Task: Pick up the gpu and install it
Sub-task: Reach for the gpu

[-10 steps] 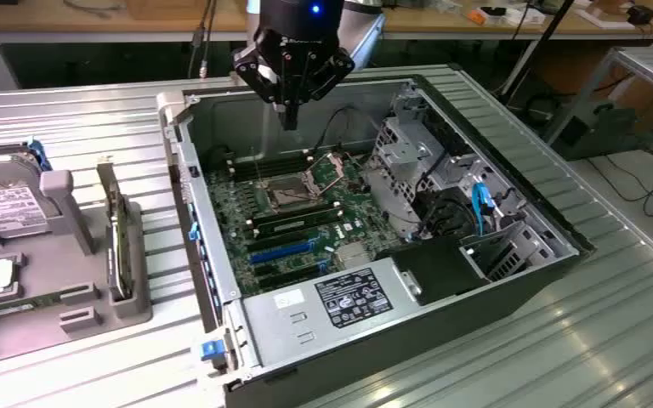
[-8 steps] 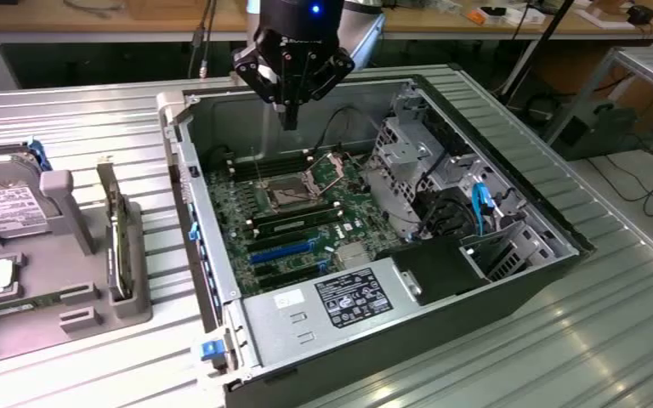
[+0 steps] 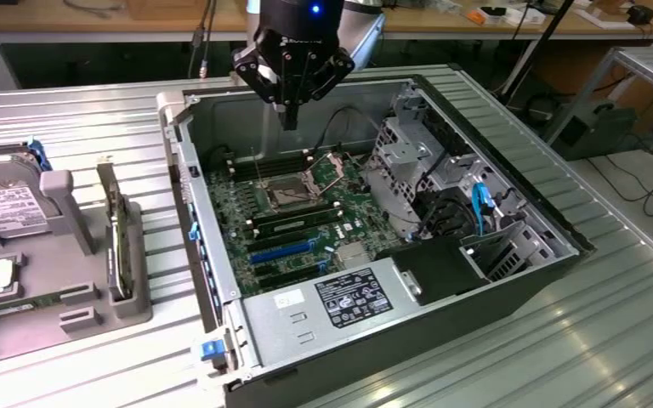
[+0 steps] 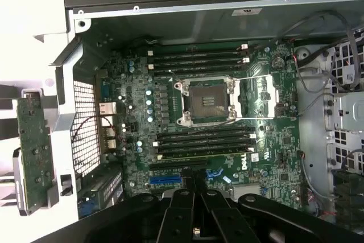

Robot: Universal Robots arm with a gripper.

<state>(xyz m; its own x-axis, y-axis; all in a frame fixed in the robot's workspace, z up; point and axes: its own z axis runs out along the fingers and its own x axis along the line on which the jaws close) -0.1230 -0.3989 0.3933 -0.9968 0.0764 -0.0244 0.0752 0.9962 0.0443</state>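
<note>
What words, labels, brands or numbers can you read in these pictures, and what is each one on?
No text can be quoted with certainty.
Power supply label: black sticker with white print and round marks, too small to read.
Hard drive label: white, with lines of print, too blurred to read.
Motherboard: white markings near the slots, too small to read.

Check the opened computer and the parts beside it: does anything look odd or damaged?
No damage shows. One oddity: the CPU socket on the motherboard lies open and empty. The gpu stands on edge in its grey holder.
</note>
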